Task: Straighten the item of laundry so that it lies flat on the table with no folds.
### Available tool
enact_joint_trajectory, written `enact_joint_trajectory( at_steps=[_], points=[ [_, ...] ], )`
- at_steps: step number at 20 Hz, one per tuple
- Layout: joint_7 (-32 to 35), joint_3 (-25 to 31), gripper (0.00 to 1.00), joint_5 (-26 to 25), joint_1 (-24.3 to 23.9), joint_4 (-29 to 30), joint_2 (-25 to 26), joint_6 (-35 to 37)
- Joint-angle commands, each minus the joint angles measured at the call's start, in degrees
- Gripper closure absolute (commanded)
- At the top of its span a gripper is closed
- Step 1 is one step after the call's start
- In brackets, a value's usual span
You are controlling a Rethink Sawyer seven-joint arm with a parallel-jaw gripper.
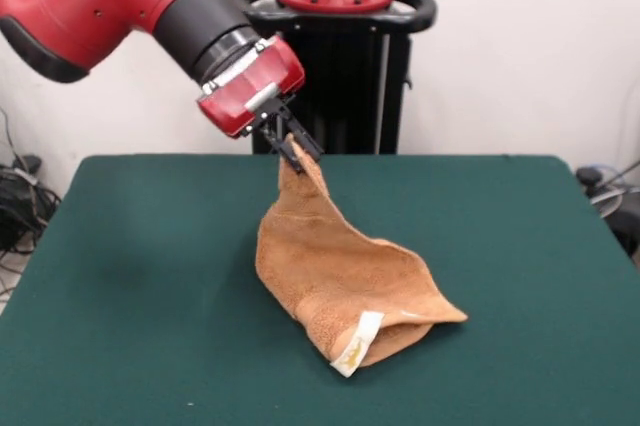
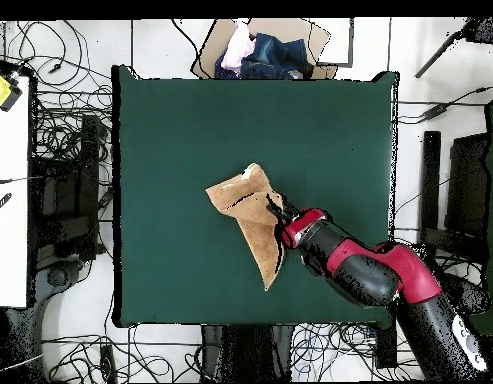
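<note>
The item of laundry is an orange-tan terry towel with a white tag at its near end. One corner is lifted off the dark green table, and the rest drapes down in folds onto the felt. My gripper is shut on that raised corner, above the table's middle. From overhead the towel lies near the table's centre, with the gripper at its right edge and the red arm reaching in from the lower right.
A box with bundled clothes sits just past the table's top edge in the overhead view. Cables and equipment lie on the floor on both sides. A white side table stands at the left.
</note>
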Motion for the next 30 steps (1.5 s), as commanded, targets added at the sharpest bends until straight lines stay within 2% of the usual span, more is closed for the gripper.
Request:
enact_joint_trajectory(
  at_steps=[1, 6, 15, 26, 30],
  points=[
    [-33.0, 3.9, 1.0, 6.4, 0.2, -14.5, 6.4, 12.0],
    [-42.5, 3.8, 1.0, 12.6, 2.7, -21.9, 6.5, 20.6],
    [-50.6, 2.1, 1.0, 20.6, 6.3, -32.6, 5.2, 30.6],
    [-61.8, -0.5, 1.0, 25.1, 10.6, -43.8, 8.2, 38.3],
    [-62.7, -1.5, 1.0, 24.9, 10.9, -44.4, 8.4, 38.3]
  ],
)
